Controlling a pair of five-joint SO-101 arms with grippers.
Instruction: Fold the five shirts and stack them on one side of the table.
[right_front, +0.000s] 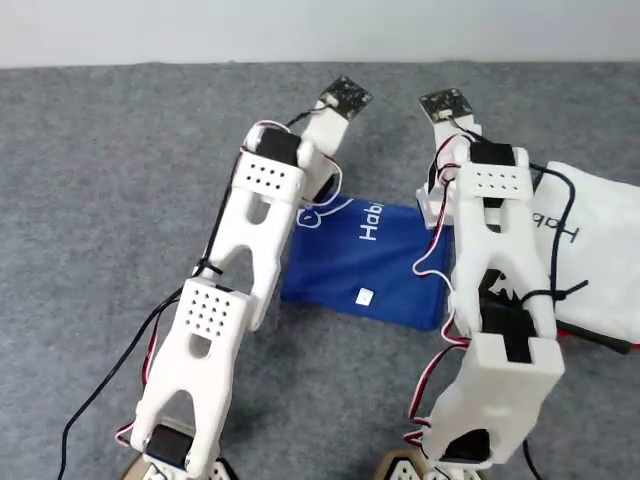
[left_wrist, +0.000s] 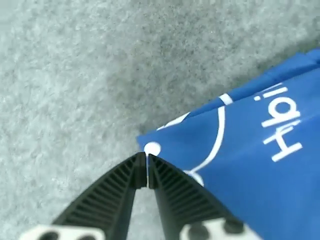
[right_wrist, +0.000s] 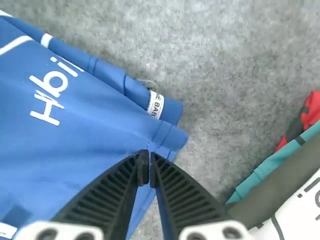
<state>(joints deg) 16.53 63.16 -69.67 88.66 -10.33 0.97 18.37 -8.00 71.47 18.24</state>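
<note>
Two arms stand side by side over the grey desk (right_front: 90, 180). The blue shirt (right_front: 365, 270) lies between them as a flat rectangle with its white lettering facing up. The left arm (right_front: 265, 190) bends down to the shirt's far corner on its own side. The left jaws are clenched tip to tip at the edge of that corner, beside a white dot of the print; whether any cloth is caught between them cannot be told. The right arm (right_front: 495, 200) bends down to the opposite far corner. The right jaws are shut, empty, just above the blue hem, where a crease runs under their tips, near a small white label (right_wrist: 156, 104). A white shirt (right_front: 595, 250) lies just beside the blue one on the right arm's outer side. A teal garment (right_wrist: 260, 175) and a red garment (right_wrist: 311, 112) peek out at its edge.
</note>
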